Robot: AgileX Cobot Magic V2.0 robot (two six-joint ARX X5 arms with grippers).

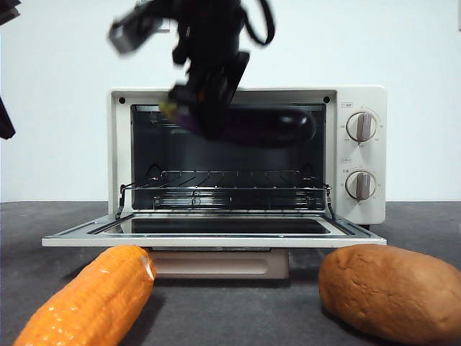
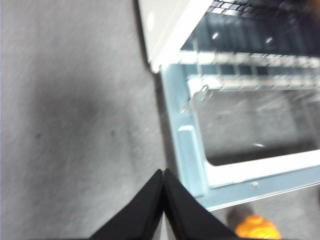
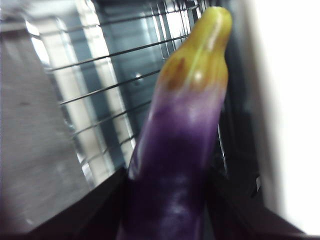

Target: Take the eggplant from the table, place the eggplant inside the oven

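I am carrying the eggplant [image 1: 266, 128] in the right gripper [image 3: 170, 200], jaws clamped on its body, level at the oven [image 1: 248, 155] mouth above the wire rack [image 1: 223, 189]. Next, I judge, lower it inward, clearing the upper lip and the open door [image 1: 214, 229]. The left gripper [image 2: 163, 200], jaws pressed together, is waiting beside the door's corner.
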